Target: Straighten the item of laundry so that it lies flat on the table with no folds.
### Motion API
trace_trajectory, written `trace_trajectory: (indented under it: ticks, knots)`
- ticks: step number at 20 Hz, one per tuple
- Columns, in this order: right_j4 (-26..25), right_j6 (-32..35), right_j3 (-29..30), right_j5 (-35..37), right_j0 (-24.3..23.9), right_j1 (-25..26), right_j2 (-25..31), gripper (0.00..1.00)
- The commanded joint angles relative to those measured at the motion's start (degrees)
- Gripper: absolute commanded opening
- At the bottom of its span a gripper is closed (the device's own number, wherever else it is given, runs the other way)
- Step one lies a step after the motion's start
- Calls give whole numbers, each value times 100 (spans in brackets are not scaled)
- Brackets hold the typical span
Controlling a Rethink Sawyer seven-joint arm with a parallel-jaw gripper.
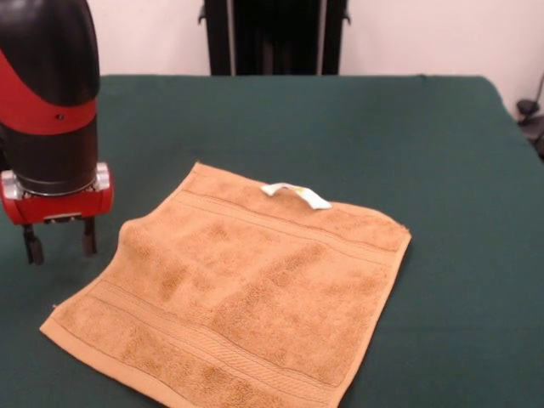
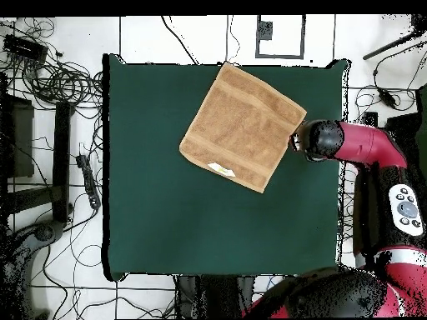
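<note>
Looking across the tabletop (image 1: 255,110) from the front, we see the towel (image 1: 246,297) spread out on the green cloth, turned at an angle to the tabletop's edges. Most of it lies flat, with its border bands showing along two opposite ends. We see one fault: the edge nearest the arm (image 1: 51,93) is wavy midway, so that edge has a soft notch rather than a clean line. The white tag (image 1: 296,194) sits on the towel's edge that faces the robot's side, curled up a little.

From overhead we place the towel (image 2: 242,125) toward the tabletop's edge farthest from the robot's base, one corner reaching that edge, and nearer the side where the arm (image 2: 354,143) comes in.

We see the claw (image 1: 59,241) hanging just beside the middle of that wavy edge, its two dark fingers (image 1: 32,245) pointing down and a little apart, with nothing between them. We cannot tell whether the tips touch the cloth. It holds no part of the towel.
</note>
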Motion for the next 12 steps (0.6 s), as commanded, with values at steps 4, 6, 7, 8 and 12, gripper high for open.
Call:
trace_trajectory:
  ticks: [4,6,7,8,12]
  knots:
    - [228,233,-259,302,390,398,256,100]
    - [244,299,-370,249,431,508,274,100]
    - [257,349,-363,202,438,526,269,100]
    - [275,412,-372,164,453,553,262,100]
    - [312,529,-335,-12,475,600,249,100]
